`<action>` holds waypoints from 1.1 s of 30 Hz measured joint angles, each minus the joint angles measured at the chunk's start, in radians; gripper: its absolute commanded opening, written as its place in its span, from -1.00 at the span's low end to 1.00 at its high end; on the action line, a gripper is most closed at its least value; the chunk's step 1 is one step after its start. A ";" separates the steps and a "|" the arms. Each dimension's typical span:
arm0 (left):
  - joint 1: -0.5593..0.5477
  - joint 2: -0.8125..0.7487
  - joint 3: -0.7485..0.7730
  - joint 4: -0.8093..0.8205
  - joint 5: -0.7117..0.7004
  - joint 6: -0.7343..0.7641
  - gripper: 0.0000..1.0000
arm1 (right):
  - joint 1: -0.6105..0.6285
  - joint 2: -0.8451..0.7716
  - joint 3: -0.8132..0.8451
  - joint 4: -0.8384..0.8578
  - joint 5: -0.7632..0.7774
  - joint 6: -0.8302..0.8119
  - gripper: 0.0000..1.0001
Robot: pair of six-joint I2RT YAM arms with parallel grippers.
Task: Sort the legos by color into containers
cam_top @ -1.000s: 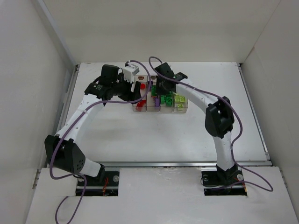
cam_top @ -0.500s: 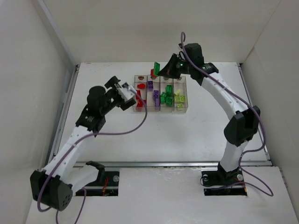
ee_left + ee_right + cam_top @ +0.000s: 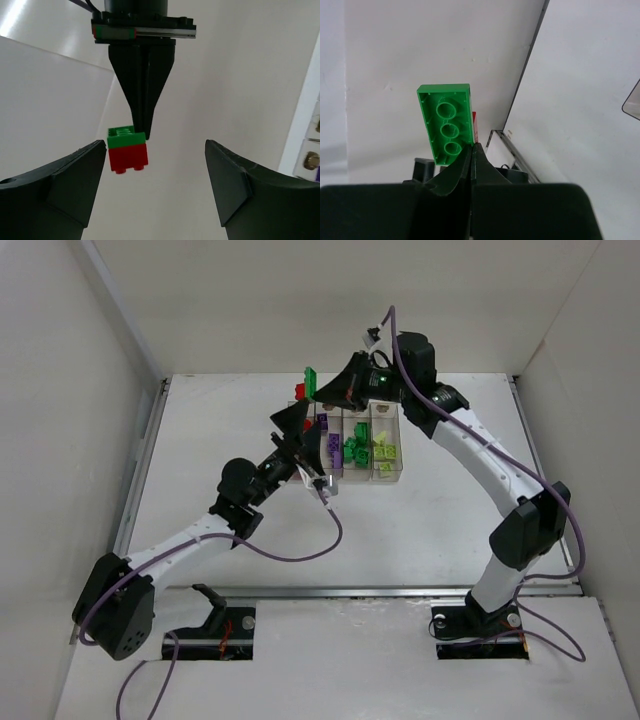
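Observation:
My right gripper point(image 3: 327, 390) is shut on a bright green brick point(image 3: 310, 382) with a red brick point(image 3: 299, 392) stuck to it, held in the air over the far left end of the containers point(image 3: 392, 472). In the right wrist view the fingers point(image 3: 471, 146) pinch the green brick's point(image 3: 445, 122) edge. My left gripper point(image 3: 300, 428) is open and empty, tilted up just below that pair. In the left wrist view the joined green and red bricks point(image 3: 127, 150) hang near my left finger point(image 3: 75, 175). The bins hold purple point(image 3: 322, 423), dark green point(image 3: 352, 450) and yellow-green point(image 3: 385, 452) legos.
White walls enclose the table point(image 3: 450, 530) on the left, back and right. My left arm point(image 3: 190, 535) lies diagonally across the table's left half, and its gripper hides the leftmost bin. A bin end point(image 3: 312, 160) shows at the right edge of the left wrist view.
My left arm swung in from the left to the front of the bins and turned its open gripper up. My right gripper moved left with the green and red pair.

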 measured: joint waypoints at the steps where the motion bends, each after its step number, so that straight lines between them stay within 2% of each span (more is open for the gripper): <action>1: -0.006 0.011 -0.001 0.021 -0.010 0.022 0.48 | 0.002 0.000 -0.005 0.002 -0.004 0.003 -1.00; 9: -0.024 0.020 -0.001 0.163 -0.100 0.095 0.33 | 0.001 -0.006 -0.057 0.006 -0.009 0.015 -1.00; 13: -0.024 0.020 -0.001 0.171 -0.117 0.109 0.13 | 0.000 -0.008 -0.067 0.009 -0.008 0.018 -1.00; 20: -0.025 -0.007 -0.001 0.080 -0.117 0.112 0.13 | 0.001 -0.022 -0.067 0.014 -0.008 0.018 -1.00; 26: -0.025 -0.033 -0.001 -0.009 -0.111 0.109 0.28 | 0.001 -0.038 -0.068 0.021 -0.008 0.019 -1.00; 33: -0.025 -0.016 0.038 -0.047 -0.133 0.102 0.26 | 0.008 -0.040 -0.072 0.025 -0.008 0.023 -1.00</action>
